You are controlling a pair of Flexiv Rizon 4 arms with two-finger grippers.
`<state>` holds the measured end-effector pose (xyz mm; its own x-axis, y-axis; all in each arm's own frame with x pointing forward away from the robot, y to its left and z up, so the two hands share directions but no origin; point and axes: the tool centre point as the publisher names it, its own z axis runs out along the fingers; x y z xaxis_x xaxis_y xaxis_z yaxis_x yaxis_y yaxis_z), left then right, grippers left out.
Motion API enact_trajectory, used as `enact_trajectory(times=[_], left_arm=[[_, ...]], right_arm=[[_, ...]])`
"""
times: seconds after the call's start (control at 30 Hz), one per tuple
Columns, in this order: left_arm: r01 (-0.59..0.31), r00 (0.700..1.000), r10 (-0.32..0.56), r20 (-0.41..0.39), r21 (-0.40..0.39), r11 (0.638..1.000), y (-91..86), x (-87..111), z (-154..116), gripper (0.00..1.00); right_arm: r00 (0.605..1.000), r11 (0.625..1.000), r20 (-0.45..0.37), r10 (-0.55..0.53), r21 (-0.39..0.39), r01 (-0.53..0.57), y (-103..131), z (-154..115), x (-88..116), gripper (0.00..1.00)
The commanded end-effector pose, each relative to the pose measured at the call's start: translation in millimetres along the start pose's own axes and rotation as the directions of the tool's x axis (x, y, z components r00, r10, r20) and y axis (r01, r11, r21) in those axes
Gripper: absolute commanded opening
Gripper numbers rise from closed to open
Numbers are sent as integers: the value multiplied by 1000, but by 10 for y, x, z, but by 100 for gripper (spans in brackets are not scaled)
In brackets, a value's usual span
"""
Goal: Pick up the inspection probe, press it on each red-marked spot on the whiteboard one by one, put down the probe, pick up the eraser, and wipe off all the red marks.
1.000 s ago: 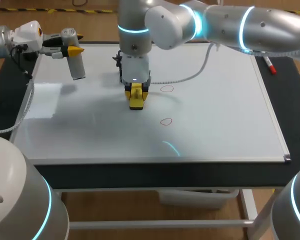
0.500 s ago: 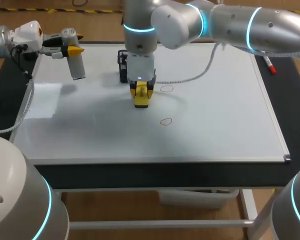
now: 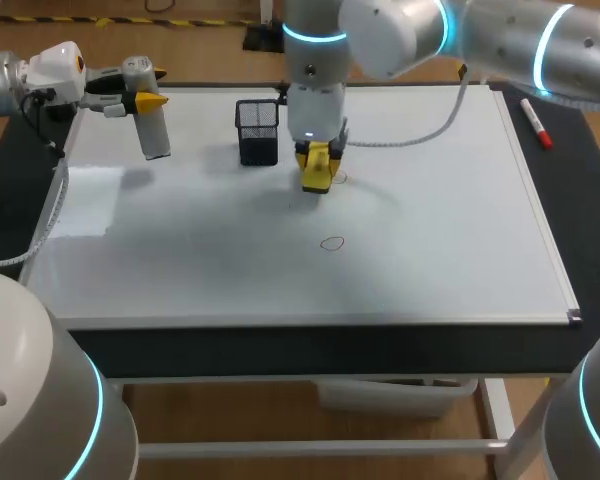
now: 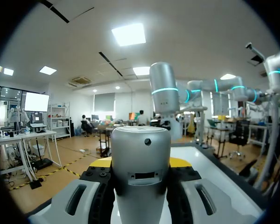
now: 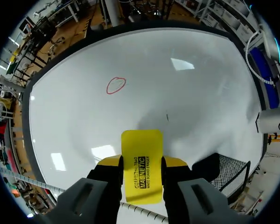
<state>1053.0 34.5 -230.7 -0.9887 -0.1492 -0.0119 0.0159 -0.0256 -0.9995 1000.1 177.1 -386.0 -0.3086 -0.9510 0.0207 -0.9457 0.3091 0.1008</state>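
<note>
right pincer pinched the eraser near the mesh holder; a wide stroke could knock it or miss the red mark. left pincer pinched the probe.

Head view: you only get a sliver of the upper red mark. The eraser in the right gripper covers the rest, and you can't tell if it touches the board. Left wrist: the probe blocks most of the left gripper's yellow tips, and its lower end is cut off.
</note>
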Motion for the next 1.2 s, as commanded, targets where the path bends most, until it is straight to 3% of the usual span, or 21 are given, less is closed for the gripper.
enact_trajectory(times=[0.03,0.27,0.73,1.2], left_arm=[[0,1000,0,4,-4,1000,-24,16,1,0],[0,1000,0,4,-4,1000,-24,16,1,0],[0,1000,0,4,-4,1000,-24,16,1,0],[0,1000,0,4,-4,1000,-24,16,1,0]], right_arm=[[999,999,17,38,16,-38,-82,-123,339,0],[985,984,15,175,26,-175,-325,-184,817,0],[893,894,57,447,11,-448,-770,-278,1796,0],[819,822,83,568,-11,-569,-980,-279,2302,0]])
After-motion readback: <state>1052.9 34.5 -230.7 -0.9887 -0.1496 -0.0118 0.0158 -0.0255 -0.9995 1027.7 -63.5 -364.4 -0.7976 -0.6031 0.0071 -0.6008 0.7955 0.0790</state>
